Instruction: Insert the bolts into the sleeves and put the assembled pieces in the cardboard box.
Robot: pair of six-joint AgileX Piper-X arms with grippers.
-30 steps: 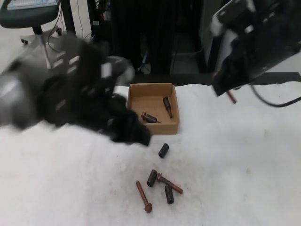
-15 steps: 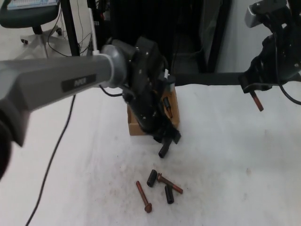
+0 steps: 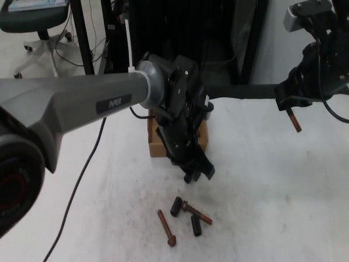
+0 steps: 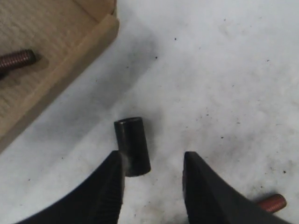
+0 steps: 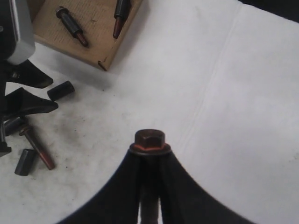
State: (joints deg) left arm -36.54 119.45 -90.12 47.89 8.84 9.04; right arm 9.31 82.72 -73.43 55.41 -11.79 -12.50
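Starting from the high view: hanging the left tool (image 3: 197, 172) low over a lone sleeve (image 3: 188, 178) on the worktop (image 3: 272, 191), just off the near right corner of the cardboard box (image 3: 154, 143), itself sitting toward the middle of the far edge. Holding the right tool (image 3: 290, 109) up above the far right part of the worktop, clamped on a bolt (image 3: 295, 121) pointing down, probably waiting there for a sleeve to be brought up for mating. Leaving two loose bolts (image 3: 167, 228) and two loose sleeves (image 3: 175, 206) bunched near the middle of the near edge, presumably for later rounds.

Moving to the left wrist view: straddling the sleeve (image 4: 132, 145) with jaws spread wide, nothing gripped yet. Lying closer to one finger (image 4: 112, 186) than the other, so likely needing a small sideways nudge before closing. Catching the box rim (image 4: 70, 51) close by too, with a threaded end (image 4: 16, 59) lying inside.

Finishing with the right wrist view: pinching the bolt (image 5: 149, 140) right under its hex head, shank hidden between the fingers, presumably to leave the tip free for the sleeve. Showing two assembled pieces (image 5: 72, 23) already lying in the box (image 5: 100, 63), so somewhere around partway through, by my guess.
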